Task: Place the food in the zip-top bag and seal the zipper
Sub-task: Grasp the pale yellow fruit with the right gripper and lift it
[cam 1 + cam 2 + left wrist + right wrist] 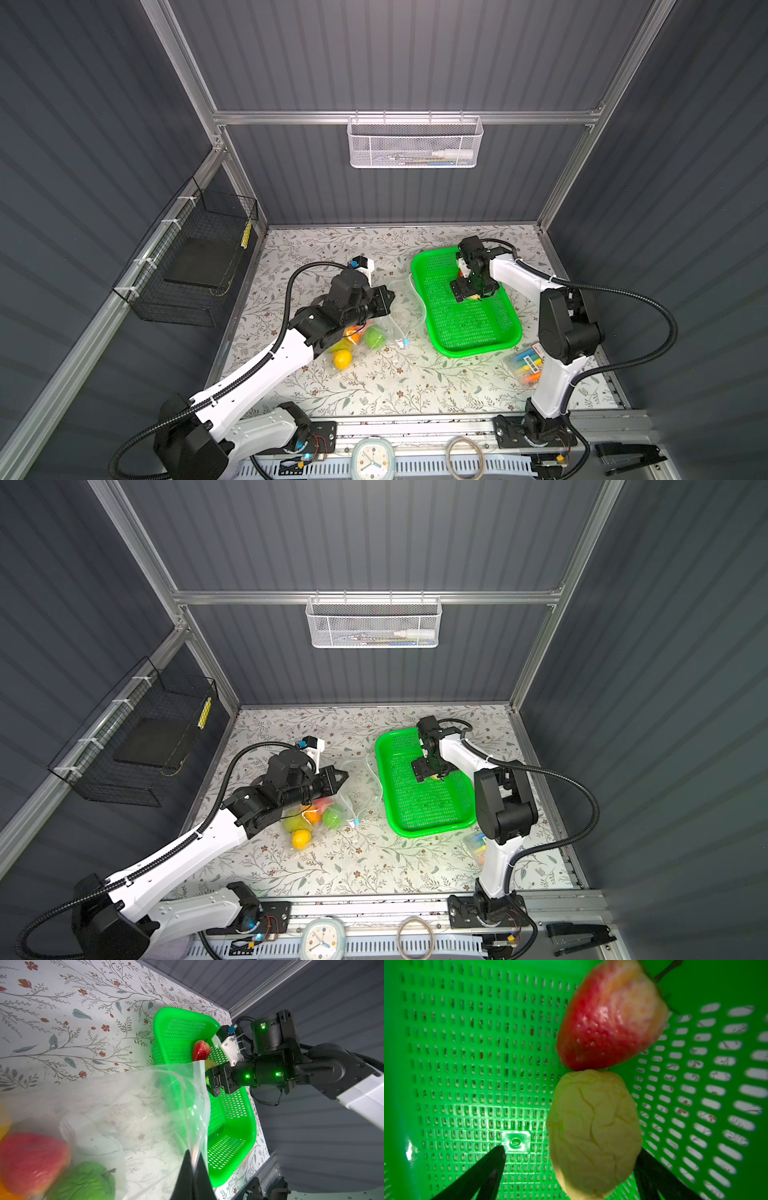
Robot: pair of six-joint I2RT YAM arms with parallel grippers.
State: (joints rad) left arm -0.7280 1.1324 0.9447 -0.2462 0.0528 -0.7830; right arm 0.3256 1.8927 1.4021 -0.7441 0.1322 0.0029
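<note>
- Seen from above in both top views, the left gripper [388, 296] was clamped shut on the mouth edge of the zip-top bag [399, 322], which lay on the floral table [374, 386].
- Inside the clear, crinkly bag sat a yellow lemon [342, 359], a green gourd [375, 336] and an orange piece [353, 332]. Its blue slider [403, 343] rested on the table between the bag and the green basket [469, 332].
- The right gripper [469, 294] hung inside the basket with its jaws apart, well apart from the bag. A packet of markers [524, 365] lay partly hidden behind that arm.
- At the left wrist, the bag's thin plastic edge was pinched between the closed dark fingers [182, 1169]. A blurred bagged strawberry [31, 1163] and the wrinkled gourd showed through the film.
- Beyond the bag's rim, the right gripper [214, 1082] reached into the perforated basket beside a loose strawberry [201, 1050].
- At the right wrist, the tan lumpy ball [593, 1132] lay between the spread fingers [488, 1172], close against one and clear of the other.
- The ball touched the glossy, dimpled loose strawberry [610, 1016] just past the fingertips, and both sat on the basket's slotted floor.
</note>
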